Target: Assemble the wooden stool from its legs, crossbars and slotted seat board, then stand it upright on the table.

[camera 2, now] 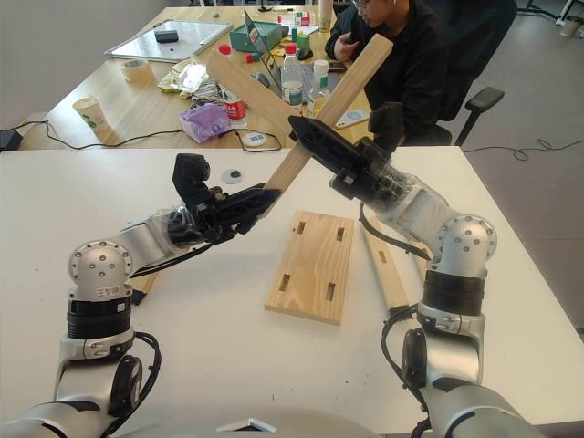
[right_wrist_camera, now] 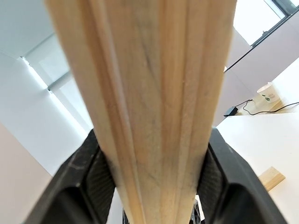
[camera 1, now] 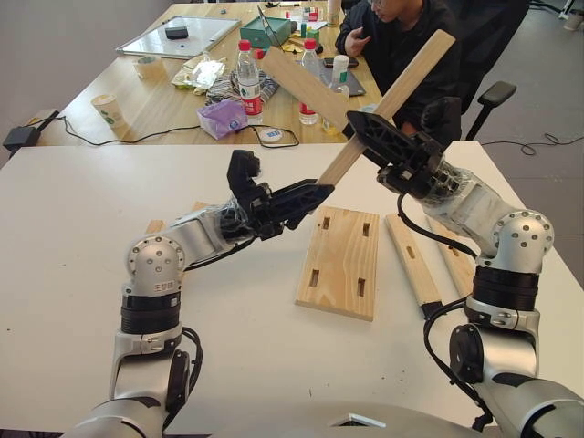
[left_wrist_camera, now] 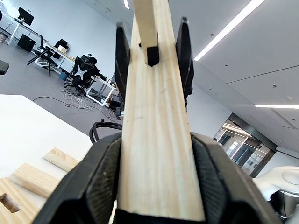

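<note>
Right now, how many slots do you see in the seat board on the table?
4. The seat board lies flat, with a far-left slot, a far-right slot, a near-left slot and a near-right slot. None seems hidden.

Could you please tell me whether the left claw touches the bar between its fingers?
Touching: left wrist view shows the left claw pressed against both sides of the bar.

Above the white table (camera 1: 73, 210), a long wooden leg (camera 1: 415, 68) is gripped at its lower end by the left gripper (camera 1: 315, 192). It is met at its slot by a shorter wooden bar (camera 1: 301, 80) and is also clamped in the right gripper (camera 1: 360, 123). The slotted seat board (camera 1: 339, 265) is laid flat below them, with two wooden pieces (camera 1: 413, 265) set just beside it on the right.
</note>
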Robot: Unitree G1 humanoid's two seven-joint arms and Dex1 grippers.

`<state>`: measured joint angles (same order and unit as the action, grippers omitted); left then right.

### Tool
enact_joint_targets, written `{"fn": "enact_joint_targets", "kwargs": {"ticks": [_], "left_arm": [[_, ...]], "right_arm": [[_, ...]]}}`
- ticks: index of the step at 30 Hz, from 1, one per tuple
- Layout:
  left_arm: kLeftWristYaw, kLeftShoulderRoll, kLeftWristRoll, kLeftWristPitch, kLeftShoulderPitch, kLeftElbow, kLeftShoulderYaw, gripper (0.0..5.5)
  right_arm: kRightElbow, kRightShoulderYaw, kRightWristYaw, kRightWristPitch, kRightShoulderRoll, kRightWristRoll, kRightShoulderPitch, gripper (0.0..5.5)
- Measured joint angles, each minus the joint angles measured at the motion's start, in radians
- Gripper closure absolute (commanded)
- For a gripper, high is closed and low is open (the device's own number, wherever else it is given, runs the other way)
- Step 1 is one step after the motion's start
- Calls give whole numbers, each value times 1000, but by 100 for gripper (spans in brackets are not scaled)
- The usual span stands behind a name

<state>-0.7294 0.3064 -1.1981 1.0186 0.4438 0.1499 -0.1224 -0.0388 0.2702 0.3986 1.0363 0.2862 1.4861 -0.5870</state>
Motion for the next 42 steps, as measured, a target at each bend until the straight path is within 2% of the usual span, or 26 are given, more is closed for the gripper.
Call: {"fn": "enact_joint_targets", "kwargs": {"ticks": [2, 5, 10, 14, 19, 26, 31, 42], "left_arm": [[-15, 14, 10, 0, 3, -35, -1, 220], [-120, 106, 72, 0, 2, -105, 15, 161], [-347, 271, 293, -80, -38, -326, 120, 158], [-406, 276, 364, -132, -63, -395, 128, 158], [-431, 271, 375, -133, -83, -399, 124, 158], [-442, 267, 395, -128, -85, -408, 119, 158], [-461, 273, 413, -121, -75, -422, 120, 158], [-461, 268, 413, -97, -61, -421, 115, 158]], "right_arm": [[-4, -2, 17, -14, 6, -38, 0, 343], [-24, -8, 60, -69, 50, -161, 3, 343], [-85, -72, 251, -207, 205, -437, 123, 343], [-162, -115, 424, -308, 284, -582, 314, 343], [-252, -114, 530, -379, 321, -628, 421, 343], [-300, -199, 581, -567, 313, -811, 520, 343], [-315, -223, 599, -655, 313, -871, 581, 343], [-230, -254, 664, -837, 318, -931, 580, 344]]}}
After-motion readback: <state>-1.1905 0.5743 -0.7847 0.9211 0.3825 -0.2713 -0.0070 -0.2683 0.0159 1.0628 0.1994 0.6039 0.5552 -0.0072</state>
